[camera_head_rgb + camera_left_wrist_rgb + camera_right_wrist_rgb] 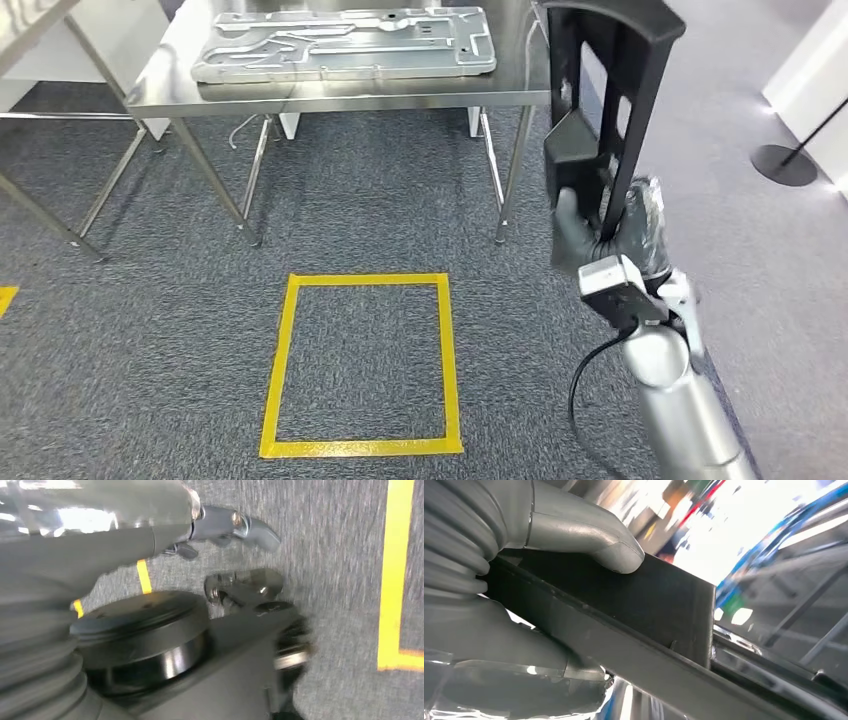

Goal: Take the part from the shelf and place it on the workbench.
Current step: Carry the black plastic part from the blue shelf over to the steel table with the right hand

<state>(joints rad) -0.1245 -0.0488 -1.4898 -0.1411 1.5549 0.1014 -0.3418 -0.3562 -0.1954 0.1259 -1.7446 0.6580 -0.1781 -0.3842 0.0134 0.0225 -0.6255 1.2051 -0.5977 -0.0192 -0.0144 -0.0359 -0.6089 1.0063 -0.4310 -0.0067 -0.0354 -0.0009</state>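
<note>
Right hand (600,235) is clamped on the black part (605,90), held upright so it clears the workbench (330,95) edge; left hand's (235,525) fingers look loosely curled around nothing.

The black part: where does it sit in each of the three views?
Head view: black part upright at right, gripped at its lower end by the right robot hand.
Right wrist view: its dark slab crosses the middle, thumb on it.
Left wrist view: not in it.
Shared landmark: the right robot hand.
</note>
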